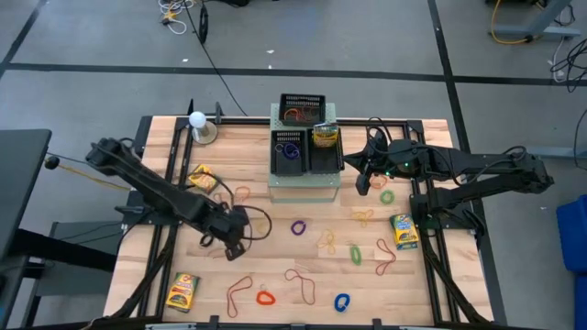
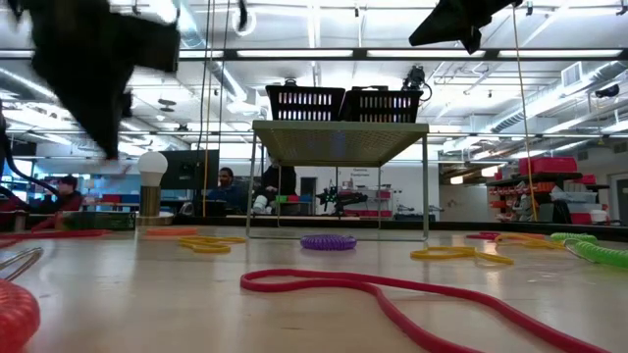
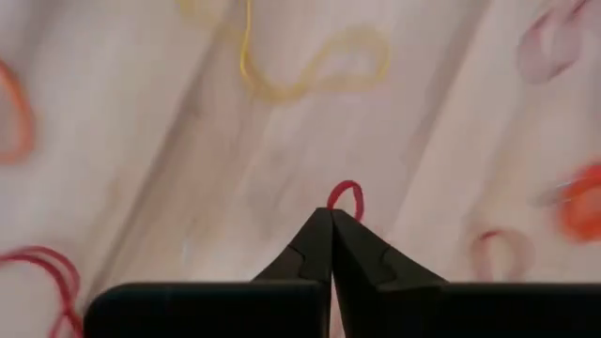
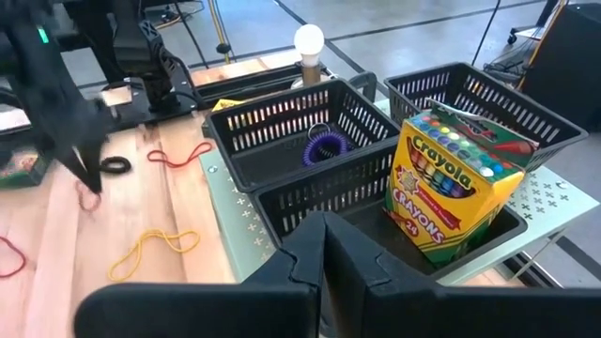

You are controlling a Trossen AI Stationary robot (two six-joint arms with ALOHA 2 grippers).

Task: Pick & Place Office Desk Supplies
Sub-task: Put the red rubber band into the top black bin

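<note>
My left gripper [image 1: 232, 249] hangs over the table's near left part, shut on a thin red rubber band [image 3: 345, 192]. My right gripper [image 4: 324, 235] is shut with nothing in it and hovers at the right of the black mesh trays [image 1: 303, 147]. One crayon box [image 4: 451, 188] leans tilted inside a tray, and a purple coil loop [image 4: 324, 145] lies in another. More crayon boxes [image 1: 404, 231] [image 1: 182, 291] [image 1: 203, 177] lie flat on the table. Rubber bands and small loops [image 1: 298, 227] [image 1: 341, 301] are scattered over the wood. My left gripper pinches the red rubber band between its two fingertips. A small loop of the band [image 3: 345, 191] sticks out past the tips. The fingers come from above, pointing steeply down. The band's loop hangs under the tips [image 4: 91, 199], above the wood.
The trays stand on a pale-green perforated box [image 1: 303, 188] at the far middle. A round white bulb on a stand [image 1: 197, 119] is at the far left. A black loop [image 1: 259, 223] lies just beside my left gripper. People sit beyond the table in the low view.
</note>
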